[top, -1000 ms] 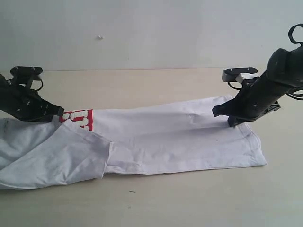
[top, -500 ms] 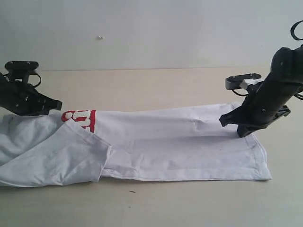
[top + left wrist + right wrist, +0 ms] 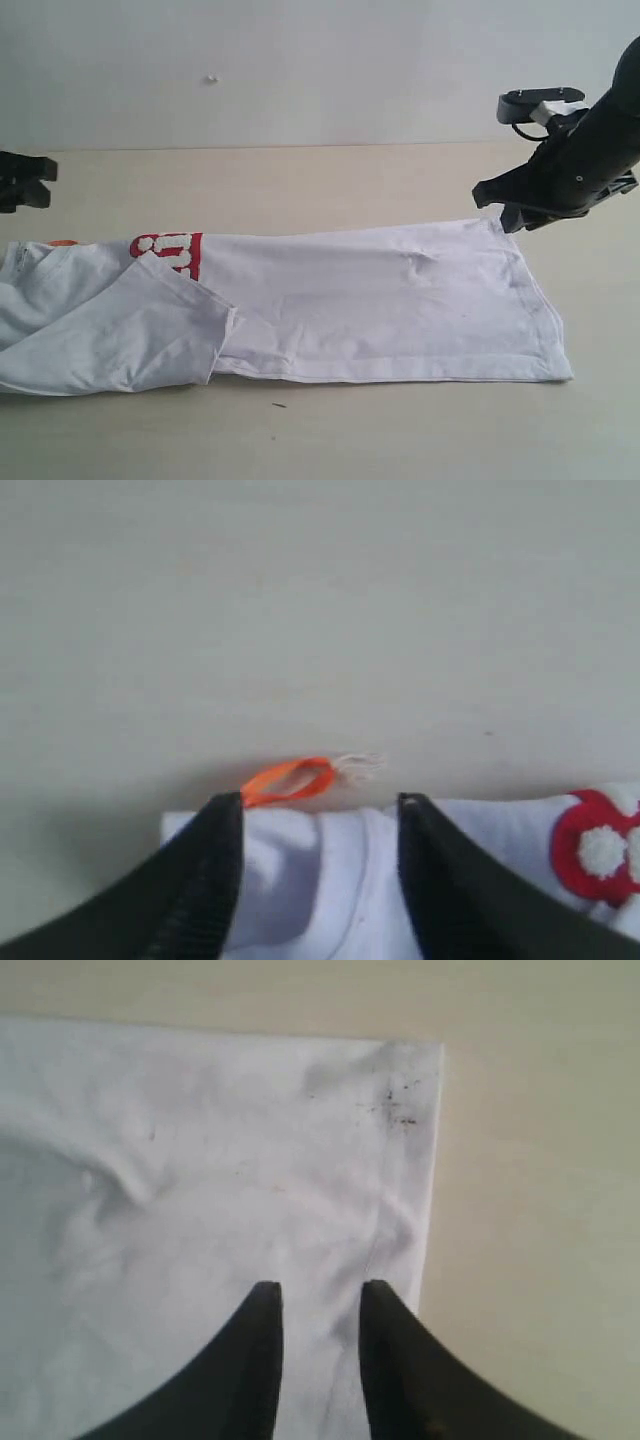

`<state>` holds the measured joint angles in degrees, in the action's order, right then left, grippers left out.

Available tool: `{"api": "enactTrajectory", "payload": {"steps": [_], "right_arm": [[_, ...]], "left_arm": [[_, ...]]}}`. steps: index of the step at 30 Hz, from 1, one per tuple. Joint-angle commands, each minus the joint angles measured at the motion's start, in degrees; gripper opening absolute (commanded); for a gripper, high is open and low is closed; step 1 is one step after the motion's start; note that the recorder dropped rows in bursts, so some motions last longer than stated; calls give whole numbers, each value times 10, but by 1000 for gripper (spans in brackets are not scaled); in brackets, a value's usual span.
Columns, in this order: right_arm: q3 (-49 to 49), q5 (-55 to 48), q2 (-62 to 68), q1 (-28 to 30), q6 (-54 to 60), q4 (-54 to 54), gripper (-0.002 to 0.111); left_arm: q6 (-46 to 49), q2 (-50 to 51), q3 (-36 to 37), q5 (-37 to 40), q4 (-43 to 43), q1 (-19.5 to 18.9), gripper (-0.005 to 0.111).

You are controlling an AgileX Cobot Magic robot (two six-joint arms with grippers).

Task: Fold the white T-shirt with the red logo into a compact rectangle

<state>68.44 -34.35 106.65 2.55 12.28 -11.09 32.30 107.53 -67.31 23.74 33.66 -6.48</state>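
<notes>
1. Both grippers have lifted off the tee (image 3: 380, 300) since the earlier frames. The left gripper (image 3: 22, 182) now hangs back from the neck end, and the right gripper (image 3: 503, 207) is raised above the far hem corner.
2. Tee: flat on the table (image 3: 300, 180), folded into a long strip. The logo (image 3: 168, 252) is mostly covered, with only one end showing above the sleeve flap (image 3: 130, 330).
3. Left jaws stand well apart and right jaws narrowly apart; neither holds cloth.
4. Risk, judged: a regrasp may pinch only the top layer, so the strip would peel open when lifted. The loose sleeve flap may slide out. The narrow right gap may push the hem instead of straddling it.
5. Only the left wrist view shows the orange tag (image 3: 288, 780) as a loop past the collar. Only the right wrist view shows dark specks (image 3: 395, 1100) by the hem corner. Only the exterior view shows the whole strip.
</notes>
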Motion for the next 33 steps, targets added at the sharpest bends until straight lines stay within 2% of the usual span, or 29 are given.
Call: {"api": "enactTrajectory", "payload": {"steps": [1,4,7,13,28,31,33], "right_arm": [[-1,-9,-7,1,-2,-9,31],[-1,-12,-7,1,-2,-9,31],[-1,-11,-7,1,0,-9,31],[-1,-11,-7,1,3,-20,31],[-1,2,-7,1,7,-24,31],[-1,0,-7,1,7,-24,31],[-1,-1,-7,1,7,-24,31]], "left_arm": [[-83,-3,0,36,-69,-45,66],[-98,6,0,57,-103,-71,67],[-95,19,0,76,-99,-84,67],[-36,57,0,84,-60,-83,67],[-11,124,0,75,-41,-69,66],[-11,124,0,90,-39,-63,54],[-11,124,0,102,-38,-60,38]]}}
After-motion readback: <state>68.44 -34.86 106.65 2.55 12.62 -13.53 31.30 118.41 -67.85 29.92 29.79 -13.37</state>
